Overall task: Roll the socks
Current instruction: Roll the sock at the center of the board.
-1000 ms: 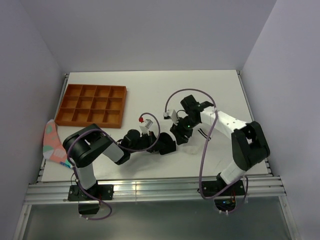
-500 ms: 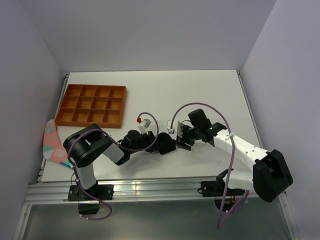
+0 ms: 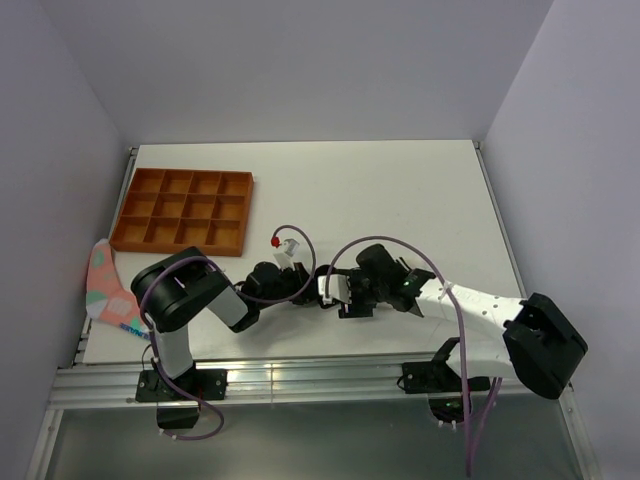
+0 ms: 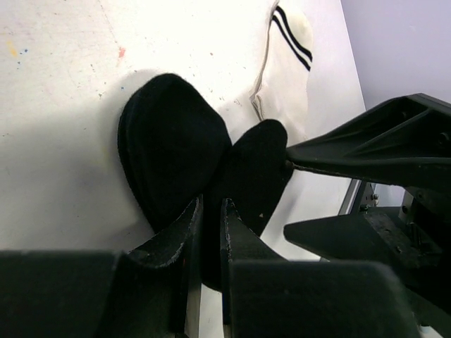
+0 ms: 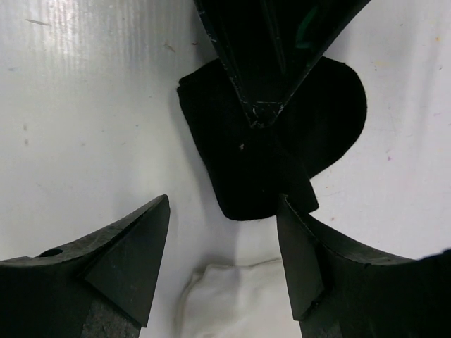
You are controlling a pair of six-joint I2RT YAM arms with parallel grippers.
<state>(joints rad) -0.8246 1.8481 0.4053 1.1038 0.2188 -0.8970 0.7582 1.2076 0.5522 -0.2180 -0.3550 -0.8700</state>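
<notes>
From above, we see the left gripper (image 3: 312, 292) and the right gripper (image 3: 340, 300) meeting nose to nose near the front middle of the table (image 3: 400, 190). Their own bodies cover what they work on. Well apart to the left sit one orange compartment tray (image 3: 125, 215), which we count as twelve cells, and one pink fabric piece (image 3: 105, 290) at the table's edge. In the left wrist view, the left gripper's jaws are pressed nearly together on a fold of the black sock (image 4: 169, 148), which lies on the table as a rounded, doubled-over lobe. The white sock (image 4: 289, 63) lies just beyond it, its two black cuff stripes showing, and does not quite touch the black one. We judge the roll has only begun. To do it well, we would keep this pinch firm and low on the table so the fold cannot spring open, and turn the fabric over itself in tight, even turns. In the right wrist view, the right gripper's jaws are spread wide with nothing between them. The left gripper's tip rests on the black sock straight ahead, and a corner of the white sock lies just below the gap. We think the right gripper should come down on the loose end of the black sock and hold it taut, taking care not to snag the white one or bump the other fingers. Counted up, we have two socks, one black and one white, and two grippers, one tray and one pink piece.
</notes>
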